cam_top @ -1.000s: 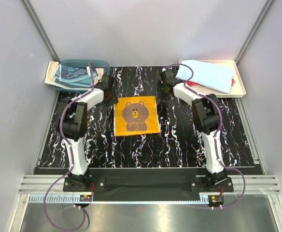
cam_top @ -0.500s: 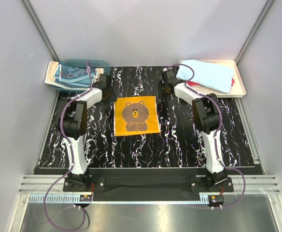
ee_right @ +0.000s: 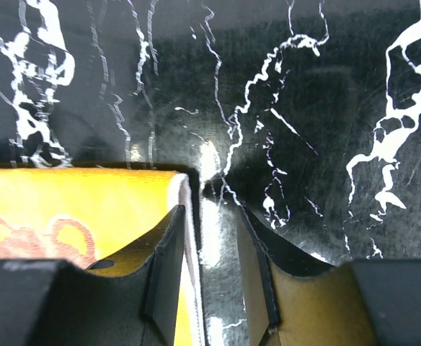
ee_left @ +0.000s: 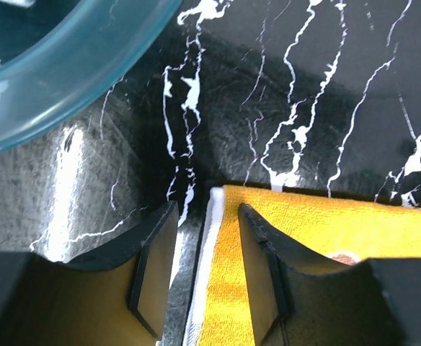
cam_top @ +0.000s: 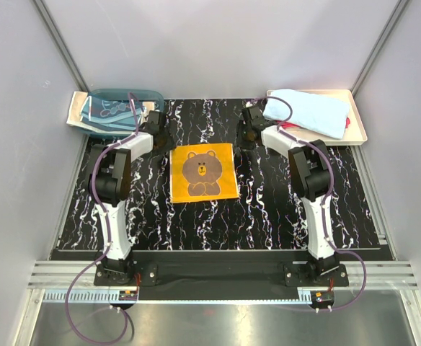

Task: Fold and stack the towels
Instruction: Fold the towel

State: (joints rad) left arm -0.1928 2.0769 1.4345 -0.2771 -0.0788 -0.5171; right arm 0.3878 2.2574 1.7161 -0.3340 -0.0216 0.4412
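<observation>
Orange bear towel lies flat and unfolded on the marbled table. Left gripper sits low at the towel's far-left corner, right gripper at its far-right corner. Each has its jaws parted narrowly and straddling the white hem, nothing pinched yet. They are likely paired so both corners lift together for a fold toward the towel's near edge. Light blue towel rests on the tray beyond the far-right corner. More cloths sit in the basin beyond the far-left.
</observation>
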